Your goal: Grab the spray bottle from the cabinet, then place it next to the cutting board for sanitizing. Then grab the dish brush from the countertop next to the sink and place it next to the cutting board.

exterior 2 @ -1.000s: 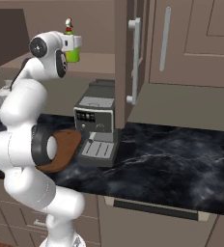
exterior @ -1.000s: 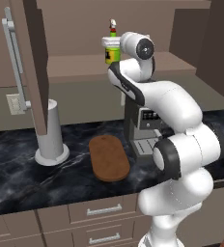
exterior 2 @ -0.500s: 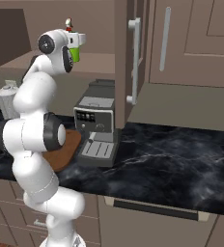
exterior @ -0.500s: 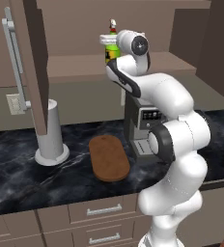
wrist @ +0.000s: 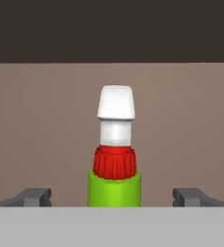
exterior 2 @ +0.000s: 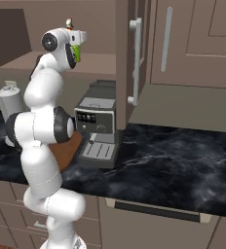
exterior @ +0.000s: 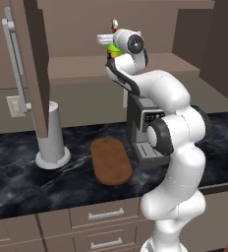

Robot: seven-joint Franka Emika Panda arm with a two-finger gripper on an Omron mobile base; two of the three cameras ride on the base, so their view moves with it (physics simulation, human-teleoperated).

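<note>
A: While raised at cabinet (exterior: 32, 74) shelf level, pincer (wrist: 113, 197) status?
B: Spread wide, fingers (wrist: 34, 197) flanking spray bottle (wrist: 114, 159), no visible contact.
A: Bottle location?
B: Upright on shelf, above counter (exterior: 27, 182) and cutting board (exterior: 110, 161).

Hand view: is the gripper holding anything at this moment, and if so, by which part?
Nothing is held. The gripper is open, its fingertips standing apart on either side of the spray bottle without touching it.
</note>
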